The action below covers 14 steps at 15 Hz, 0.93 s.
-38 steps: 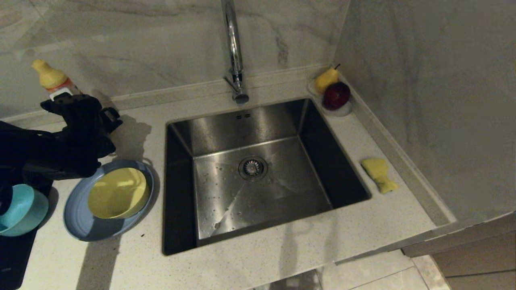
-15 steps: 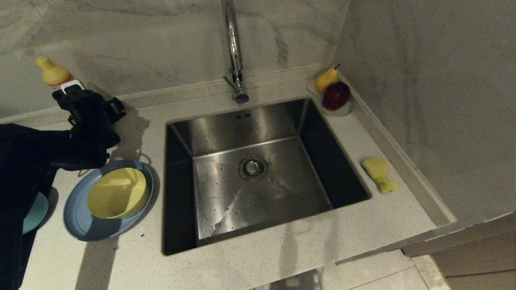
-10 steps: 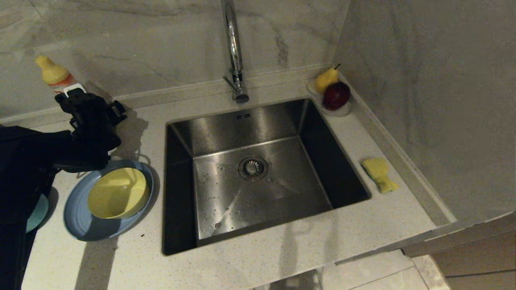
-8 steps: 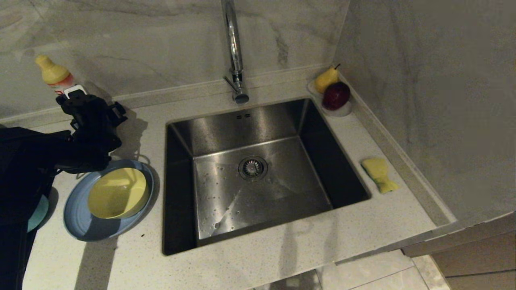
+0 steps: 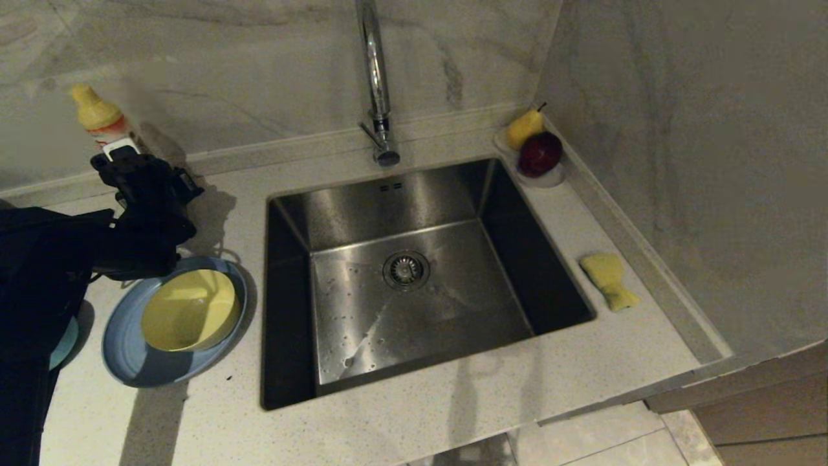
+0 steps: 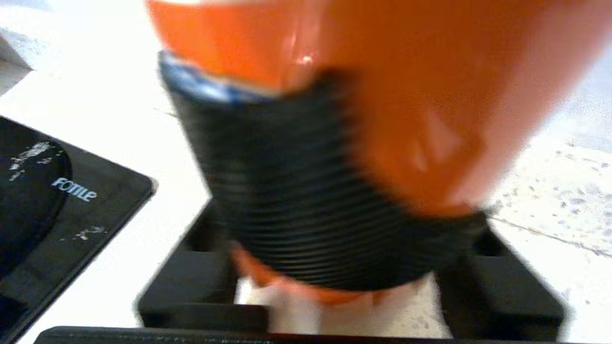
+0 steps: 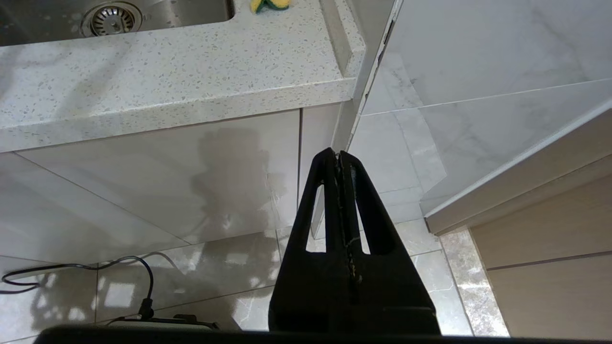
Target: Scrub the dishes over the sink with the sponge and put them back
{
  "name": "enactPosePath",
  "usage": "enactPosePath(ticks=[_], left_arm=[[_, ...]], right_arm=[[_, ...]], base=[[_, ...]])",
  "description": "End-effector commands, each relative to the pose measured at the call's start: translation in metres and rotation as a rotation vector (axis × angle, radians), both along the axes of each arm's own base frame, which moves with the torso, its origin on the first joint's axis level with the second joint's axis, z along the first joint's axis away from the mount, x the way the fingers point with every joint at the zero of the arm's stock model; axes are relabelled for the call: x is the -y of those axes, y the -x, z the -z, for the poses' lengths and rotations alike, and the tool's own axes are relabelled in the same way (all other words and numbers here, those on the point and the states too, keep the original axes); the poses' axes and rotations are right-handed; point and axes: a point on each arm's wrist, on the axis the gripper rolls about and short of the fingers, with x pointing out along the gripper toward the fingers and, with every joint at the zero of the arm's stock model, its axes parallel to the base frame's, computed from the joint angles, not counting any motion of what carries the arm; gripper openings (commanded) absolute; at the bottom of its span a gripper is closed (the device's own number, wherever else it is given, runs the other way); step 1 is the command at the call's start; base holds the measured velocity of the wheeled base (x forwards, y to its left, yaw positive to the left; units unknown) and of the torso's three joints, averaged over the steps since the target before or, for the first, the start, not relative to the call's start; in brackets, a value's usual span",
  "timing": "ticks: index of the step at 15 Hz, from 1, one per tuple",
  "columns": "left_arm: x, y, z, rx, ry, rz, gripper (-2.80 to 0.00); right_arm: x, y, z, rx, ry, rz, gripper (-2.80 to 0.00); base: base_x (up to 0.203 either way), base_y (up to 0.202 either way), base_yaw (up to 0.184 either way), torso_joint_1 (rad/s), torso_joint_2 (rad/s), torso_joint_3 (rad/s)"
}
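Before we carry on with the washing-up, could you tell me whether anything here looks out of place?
Yes: the left gripper is at the orange bottle by the back wall, not the sponge, which lies untouched right of the sink.

My head camera looks steeply down on the sink (image 5: 414, 278). My left wrist camera sits close behind the orange bottle (image 6: 373, 95) between my left pincer's (image 6: 344, 267) fingers. My right wrist camera faces past my right pincer (image 7: 338, 160) below the countertop (image 7: 167, 86), sharing the drain (image 7: 111, 18).
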Motion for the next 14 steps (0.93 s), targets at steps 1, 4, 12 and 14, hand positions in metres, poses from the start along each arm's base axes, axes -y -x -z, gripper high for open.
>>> enactPosePath(ticks=[1, 4, 12, 14], left_arm=[[0.0, 0.0, -0.001, 0.008, 0.0, -0.002, -2.8], [-0.001, -0.006, 0.006, 0.008, 0.0, -0.003, -2.8], [0.009, 0.042, -0.07, 0.124, -0.009, -0.002, -2.8], [0.015, 0.068, -0.094, 0.15, -0.014, 0.0, -2.8]], right_arm=[[0.0, 0.0, 0.0, 0.001, 0.001, -0.001, -2.8], [0.0, 0.0, 0.0, 0.001, 0.001, -0.001, -2.8], [0.0, 0.0, 0.0, 0.001, 0.001, -0.001, -2.8], [0.0, 0.0, 0.0, 0.001, 0.001, -0.001, -2.8]], base=[[0.0, 0.0, 0.0, 0.0, 0.0, 0.0], [0.0, 0.0, 0.0, 0.0, 0.0, 0.0], [0.0, 0.0, 0.0, 0.0, 0.0, 0.0], [0.0, 0.0, 0.0, 0.0, 0.0, 0.0]])
